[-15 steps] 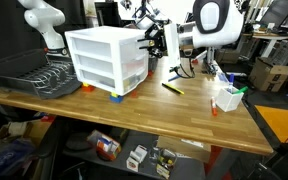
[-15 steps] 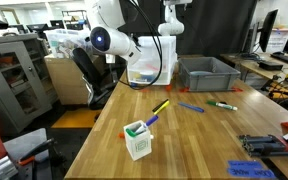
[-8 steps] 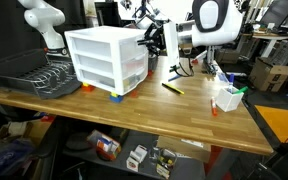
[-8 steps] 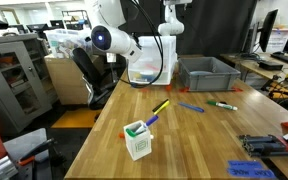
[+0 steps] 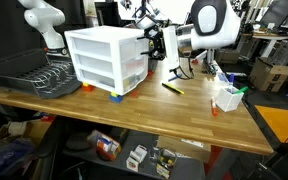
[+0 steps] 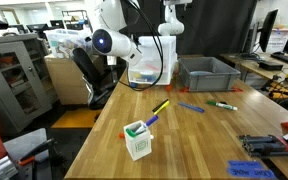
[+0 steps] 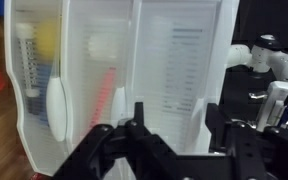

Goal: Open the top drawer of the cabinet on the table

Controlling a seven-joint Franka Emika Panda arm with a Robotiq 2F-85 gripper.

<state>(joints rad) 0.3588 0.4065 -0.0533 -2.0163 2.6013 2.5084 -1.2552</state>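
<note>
The white three-drawer cabinet (image 5: 102,62) stands on the wooden table (image 5: 154,115); it also shows behind the arm in an exterior view (image 6: 152,62). The top drawer (image 5: 102,40) looks closed. My gripper (image 5: 154,42) is at the cabinet's right side at top-drawer height. In the wrist view the picture is turned sideways, and the top drawer (image 7: 179,70) is the right-hand strip. My gripper (image 7: 174,122) is open there, with a finger on each side of the drawer's front. I cannot tell whether the fingers touch it.
A black wire dish rack (image 5: 29,72) sits left of the cabinet. A grey bin (image 6: 209,72) stands beyond it. Loose markers (image 6: 160,106) lie mid-table and a white holder (image 6: 136,140) stands near the edge. A second white arm (image 5: 44,20) is behind the cabinet.
My gripper has opened wider. Nothing else has visibly moved.
</note>
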